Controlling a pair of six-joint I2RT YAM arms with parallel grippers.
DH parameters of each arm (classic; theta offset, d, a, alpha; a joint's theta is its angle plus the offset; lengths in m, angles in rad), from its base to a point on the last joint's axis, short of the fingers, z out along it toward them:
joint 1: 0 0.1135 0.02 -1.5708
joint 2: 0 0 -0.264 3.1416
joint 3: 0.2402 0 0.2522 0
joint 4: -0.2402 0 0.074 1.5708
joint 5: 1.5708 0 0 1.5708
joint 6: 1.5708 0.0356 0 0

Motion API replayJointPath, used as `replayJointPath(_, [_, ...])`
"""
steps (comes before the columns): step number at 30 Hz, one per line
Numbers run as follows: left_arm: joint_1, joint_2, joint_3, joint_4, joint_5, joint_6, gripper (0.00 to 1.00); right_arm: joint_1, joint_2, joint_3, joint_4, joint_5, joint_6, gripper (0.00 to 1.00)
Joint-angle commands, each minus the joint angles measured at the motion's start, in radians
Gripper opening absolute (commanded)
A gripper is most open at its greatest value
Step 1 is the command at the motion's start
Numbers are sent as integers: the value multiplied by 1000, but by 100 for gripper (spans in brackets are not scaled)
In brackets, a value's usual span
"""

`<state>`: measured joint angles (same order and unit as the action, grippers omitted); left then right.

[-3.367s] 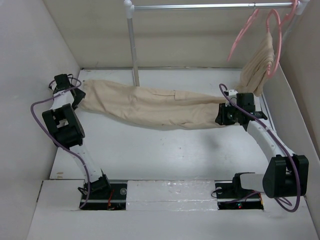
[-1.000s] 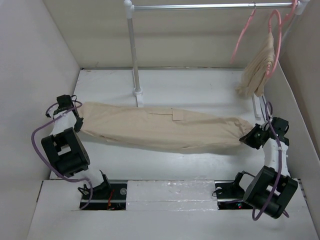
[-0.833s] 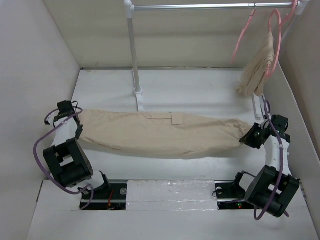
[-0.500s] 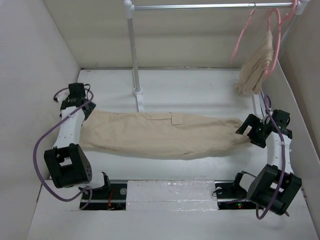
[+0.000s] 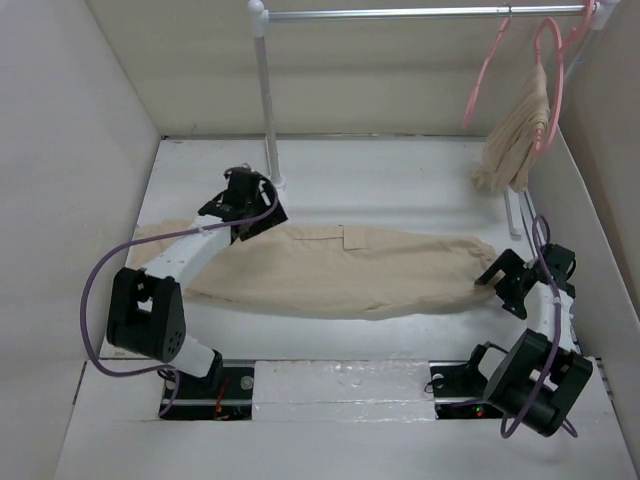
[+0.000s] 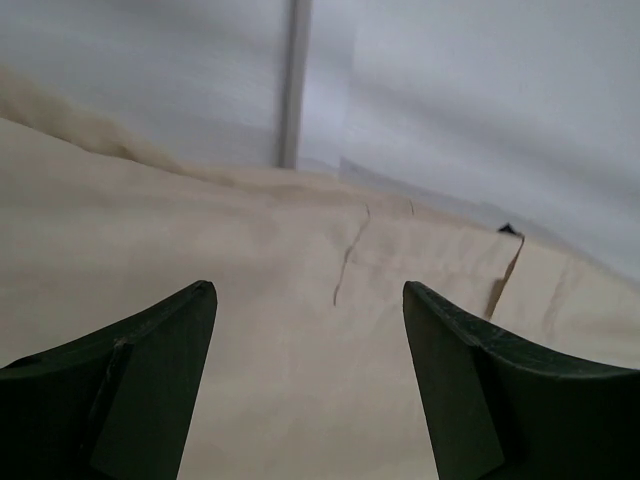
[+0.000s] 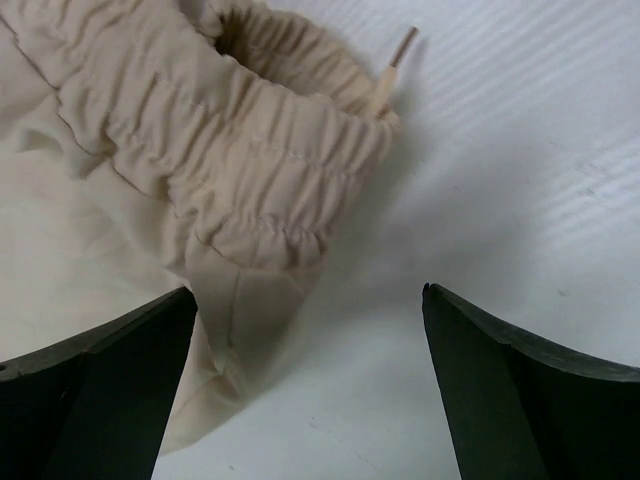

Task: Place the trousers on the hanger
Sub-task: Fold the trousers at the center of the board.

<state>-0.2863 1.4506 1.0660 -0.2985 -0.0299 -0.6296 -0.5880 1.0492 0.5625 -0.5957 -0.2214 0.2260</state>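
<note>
Shows the trousers [image 5: 340, 270] spread flat and lengthwise across the table [image 5: 400, 165], with the elastic waistband at the right end. Finds the left gripper [image 6: 307, 295] released, jaws wide, poised over the cloth near the patch pocket [image 6: 430, 265] and apparently clear of it. Finds the right gripper [image 7: 310, 300] likewise released, jaws wide beside the waistband, grasping nothing. Places the hanger [image 5: 481, 75] bare on the rail [image 5: 420, 13], well apart from the trousers and beside a bunched beige garment [image 5: 515, 140].
</note>
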Motion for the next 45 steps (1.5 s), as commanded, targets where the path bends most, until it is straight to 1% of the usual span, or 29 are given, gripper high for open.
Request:
replayJointPath(1, [-83, 17, -8, 78, 79, 59, 71, -4, 33, -59, 276, -131, 70, 100])
replayJointPath(3, [-146, 40, 12, 85, 99, 91, 71, 5, 86, -78, 351, -180, 98, 100])
replayJointPath(4, [-172, 47, 18, 85, 97, 102, 71, 34, 133, -82, 385, -188, 102, 100])
replayJointPath(7, [-259, 68, 45, 82, 90, 157, 71, 59, 173, -122, 492, -193, 145, 100])
replayJointPath(9, [-286, 91, 55, 61, 94, 179, 70, 59, 190, -170, 555, -206, 199, 95])
replayJointPath(10, [-297, 99, 54, 55, 99, 182, 70, 69, 193, -180, 620, -211, 210, 90])
replayJointPath(11, [-297, 103, 39, 58, 105, 189, 69, 70, 195, -188, 632, -210, 219, 68])
replayJointPath(12, [-297, 112, 31, 59, 119, 200, 69, 70, 192, -190, 642, -205, 225, 54])
replayJointPath(13, [-297, 125, 13, 58, 123, 212, 68, 70, 161, -173, 611, -196, 220, 22])
replayJointPath(14, [-297, 125, 12, 50, 124, 212, 68, 70, 161, -173, 611, -196, 220, 13])
replayJointPath(17, [-329, 152, 5, 29, 122, 229, 67, 70, -16, -55, 420, -119, 173, 1])
replayJointPath(18, [-349, 162, 5, 27, 120, 234, 67, 70, -131, -11, 368, -90, 150, 1])
replayJointPath(19, [-372, 175, 12, 19, 114, 244, 67, 70, -156, 101, 249, -22, 130, 1])
replayJointPath(21, [-454, 217, 51, -13, 94, 252, 67, 88, -138, 244, 130, 27, 40, 0])
replayJointPath(24, [-563, 287, 127, -53, 94, 251, 67, 88, -130, 408, 91, -31, -23, 0])
replayJointPath(25, [-585, 306, 149, -62, 102, 243, 67, 108, -114, 513, 64, -27, -40, 0])
replayJointPath(28, [-683, 369, 228, -70, 111, 206, 67, 158, -66, 689, -57, 39, -123, 0])
replayJointPath(29, [-709, 385, 291, -83, 105, 187, 67, 175, -58, 791, -78, 62, -140, 0])
replayJointPath(32, [-784, 453, 418, -112, 94, 133, 67, 272, -31, 890, -119, 103, -185, 0])
replayJointPath(33, [-797, 465, 443, -123, 55, 92, 66, 296, -31, 907, -121, 102, -191, 0])
replayJointPath(34, [-797, 464, 466, -134, 41, 68, 66, 324, -34, 903, -115, 88, -188, 0])
replayJointPath(35, [-797, 432, 497, -175, -66, 20, 66, 414, -50, 874, -92, 53, -185, 0])
replayJointPath(36, [-797, 409, 497, -175, -67, -7, 66, 415, -51, 854, -76, 22, -179, 0])
replayJointPath(38, [-757, 329, 468, -195, -108, -45, 66, 477, -61, 811, -47, -15, -154, 0])
replayJointPath(39, [-739, 232, 456, -205, -161, -61, 66, 537, -67, 789, -9, -31, -124, 0])
replayJointPath(41, [-694, 128, 428, -247, -209, -99, 66, 595, -71, 741, 17, -39, -93, 0])
replayJointPath(42, [-636, 25, 420, -257, -244, -104, 67, 626, -77, 734, 48, -33, -65, 0])
replayJointPath(44, [-564, -70, 391, -280, -268, -114, 67, 736, -71, 718, 76, 16, -33, 0])
replayJointPath(45, [-488, -161, 379, -278, -268, -111, 67, 773, -63, 720, 95, 30, -5, 0])
